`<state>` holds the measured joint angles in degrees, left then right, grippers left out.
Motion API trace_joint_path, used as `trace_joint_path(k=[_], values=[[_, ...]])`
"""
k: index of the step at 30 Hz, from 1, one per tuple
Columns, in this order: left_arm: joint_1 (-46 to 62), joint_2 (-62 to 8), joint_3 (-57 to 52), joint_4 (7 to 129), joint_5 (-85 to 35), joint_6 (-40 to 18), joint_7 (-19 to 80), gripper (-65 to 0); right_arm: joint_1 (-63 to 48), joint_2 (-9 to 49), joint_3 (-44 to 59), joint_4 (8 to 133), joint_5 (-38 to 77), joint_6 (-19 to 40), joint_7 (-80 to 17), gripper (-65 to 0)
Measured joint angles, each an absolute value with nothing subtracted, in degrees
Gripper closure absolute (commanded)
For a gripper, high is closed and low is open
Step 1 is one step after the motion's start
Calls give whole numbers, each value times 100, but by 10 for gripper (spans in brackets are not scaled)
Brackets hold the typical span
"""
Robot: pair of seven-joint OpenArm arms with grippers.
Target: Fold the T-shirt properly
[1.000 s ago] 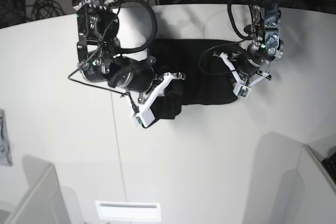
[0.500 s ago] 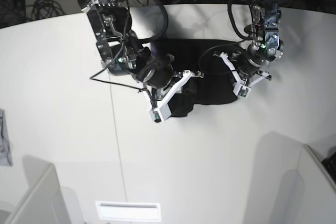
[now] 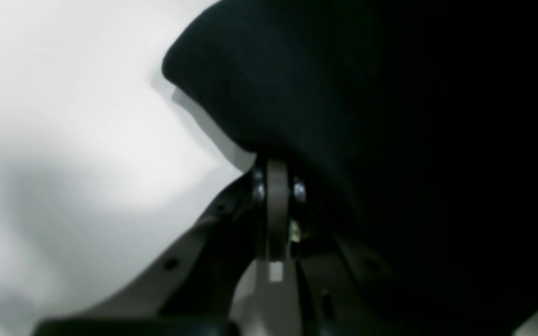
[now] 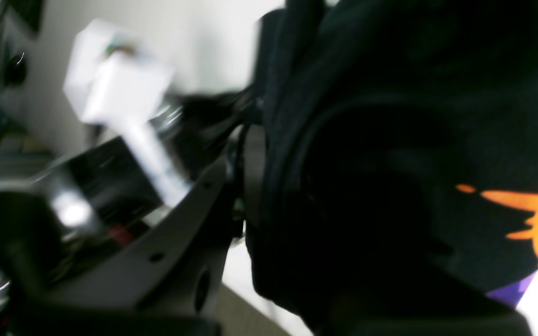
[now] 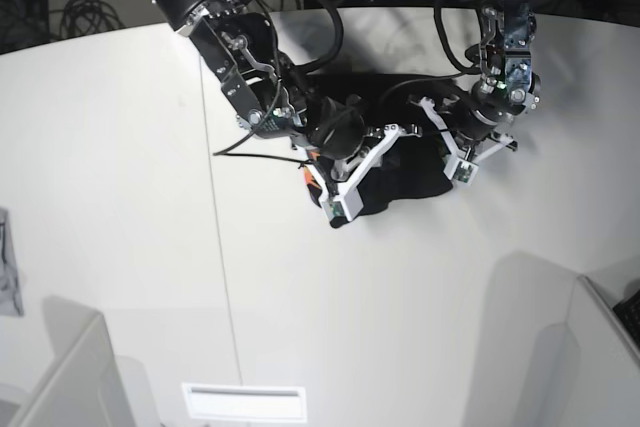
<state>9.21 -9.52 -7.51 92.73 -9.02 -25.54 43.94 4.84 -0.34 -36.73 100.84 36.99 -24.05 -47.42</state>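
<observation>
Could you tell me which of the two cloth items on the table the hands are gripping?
The black T-shirt at the table's centre; the small grey scrap lies alone at the left edge.

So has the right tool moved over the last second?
Yes. The right tool carried its T-shirt edge across toward the left tool, away from the table seam.

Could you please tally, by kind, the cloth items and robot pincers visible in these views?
Black T-shirt: 1
Small grey cloth scrap: 1
Pincers: 2, left pincer and right pincer
Total: 4
</observation>
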Motion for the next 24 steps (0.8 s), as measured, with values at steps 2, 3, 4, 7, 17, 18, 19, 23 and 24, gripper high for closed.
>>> trace_joint_path(k=[2, 3, 4, 7, 17, 18, 19, 23, 24], values=[[1052, -1072, -746, 9463, -851, -2587, 4499, 0, 482, -16, -3671, 10060, 3699, -2403, -4630, 0], [1105, -1087, -764, 9557, -836, -2587, 4534, 0, 486, -19, -3671, 10020, 3699, -2403, -4600, 0], [1160, -1109, -805, 9657, -814, -2569, 4571, 0, 486, -25, -3671, 9988, 3701, -2405, -4606, 0], [1275, -1210, -1164, 9911, -921, -2622, 4534, 0, 473, -32, -3677, 9963, 3721, -2405, -4652, 0], [2239, -1173, -3667, 10479, -921, -3446, 4547, 0, 572, -78, -3675, 9244, 3719, -2408, -4368, 0], [2274, -1170, -4053, 10473, -917, -3612, 4558, 0, 580, -82, -3673, 9249, 3697, -2408, -4324, 0], [2290, -1197, -4377, 10473, -871, -3693, 4547, 0, 582, -82, -3673, 9249, 3706, -2408, -4313, 0], [2368, -1203, -5238, 10473, -902, -3957, 4547, 0, 565, -137, -3675, 9249, 3697, -2410, -4313, 0], [2386, -1186, -5360, 10473, -906, -3972, 4543, 0, 567, -172, -3675, 9249, 3699, -2410, -4311, 0]])
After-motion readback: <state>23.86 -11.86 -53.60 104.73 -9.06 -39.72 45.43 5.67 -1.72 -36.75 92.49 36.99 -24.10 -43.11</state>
